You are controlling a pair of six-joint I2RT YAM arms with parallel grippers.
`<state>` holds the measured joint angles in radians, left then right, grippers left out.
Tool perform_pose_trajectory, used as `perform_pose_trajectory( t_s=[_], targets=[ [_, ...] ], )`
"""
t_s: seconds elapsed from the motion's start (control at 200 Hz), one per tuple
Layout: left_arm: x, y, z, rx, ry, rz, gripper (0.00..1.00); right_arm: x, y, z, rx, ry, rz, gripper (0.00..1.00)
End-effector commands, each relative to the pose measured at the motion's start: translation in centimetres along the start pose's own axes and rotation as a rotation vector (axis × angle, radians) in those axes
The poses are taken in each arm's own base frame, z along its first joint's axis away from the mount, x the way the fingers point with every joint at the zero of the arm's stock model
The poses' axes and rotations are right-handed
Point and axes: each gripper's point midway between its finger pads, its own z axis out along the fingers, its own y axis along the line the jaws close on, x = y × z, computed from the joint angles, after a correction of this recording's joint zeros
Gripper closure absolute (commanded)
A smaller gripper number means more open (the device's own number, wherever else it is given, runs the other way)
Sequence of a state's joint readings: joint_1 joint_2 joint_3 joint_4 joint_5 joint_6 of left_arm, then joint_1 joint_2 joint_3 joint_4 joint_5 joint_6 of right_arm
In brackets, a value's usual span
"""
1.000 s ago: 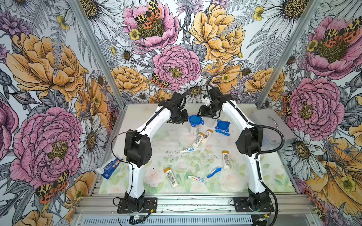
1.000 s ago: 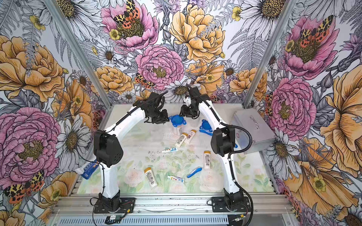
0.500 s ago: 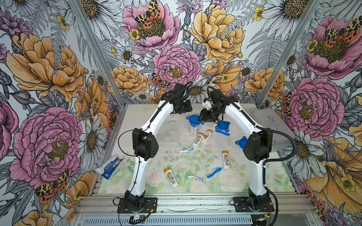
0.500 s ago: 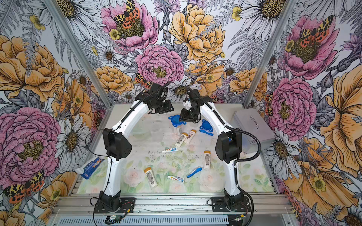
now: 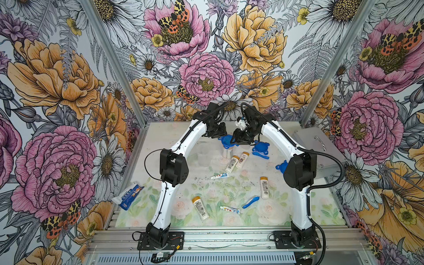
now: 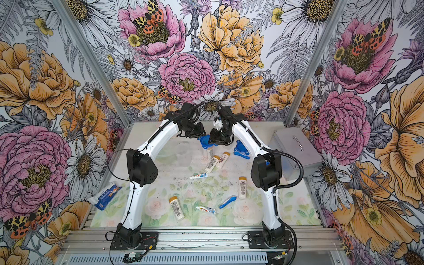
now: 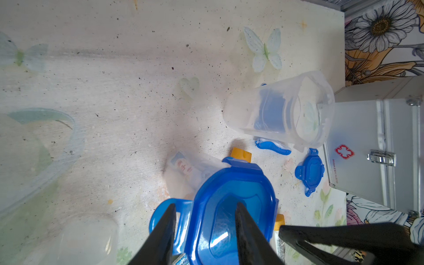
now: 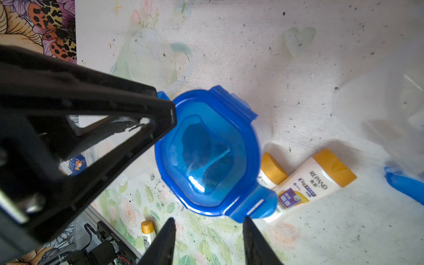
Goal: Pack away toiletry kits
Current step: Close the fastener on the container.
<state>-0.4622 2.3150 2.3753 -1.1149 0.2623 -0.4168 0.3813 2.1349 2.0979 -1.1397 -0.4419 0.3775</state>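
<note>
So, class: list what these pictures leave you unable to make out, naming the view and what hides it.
- Contents of the lidded cup: both wrist views, the blue lid covers them; the cloudy wall blurs them.
- Loose lid: both top views, the right arm's elbow overlaps it.
- Bottle print: top views only, too small.

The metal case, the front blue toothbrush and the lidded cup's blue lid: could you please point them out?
Metal case (image 6: 290, 150): in a top view, flat top.
Front blue toothbrush (image 5: 250, 202): in a top view, handle.
Blue lid (image 8: 206, 156): right wrist view, sunken centre.
</note>
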Motion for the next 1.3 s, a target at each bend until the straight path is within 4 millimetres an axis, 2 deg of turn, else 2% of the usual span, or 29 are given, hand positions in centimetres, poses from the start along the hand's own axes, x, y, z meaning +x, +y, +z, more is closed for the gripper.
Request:
perform_pose_trajectory(
  t_s=[0.0,0.24,0.485,0.691,0.996,1.296],
  targets=[
    [0.6,-0.7,0.3,0.023,0.021,0.024,0.57,-0.2,-0.2,1.1,-0.008,0.007,0.012,0.52],
    [1.9,-0.8,0.9,0.01,0.053,0.023,0.57,-0.7,-0.5,2.2,-0.034,0.007,0.03,0.52],
    [2.4,-1.1,1.3,0.023,0.072,0.005,0.57,-1.2,-0.6,2.9,-0.062,0.007,0.044,0.52],
    [2.8,-1.6,1.7,0.046,0.093,-0.017,0.49,-1.7,-0.7,3.4,-0.084,0.004,0.061,0.5],
    [3.7,-2.9,2.7,0.077,0.126,-0.05,0.48,-1.8,-0.8,4.0,-0.091,0.009,0.061,0.5],
    [4.1,-2.3,3.5,0.066,0.146,-0.088,0.48,-1.8,-0.8,5.0,-0.108,0.023,0.062,0.49]
  ],
)
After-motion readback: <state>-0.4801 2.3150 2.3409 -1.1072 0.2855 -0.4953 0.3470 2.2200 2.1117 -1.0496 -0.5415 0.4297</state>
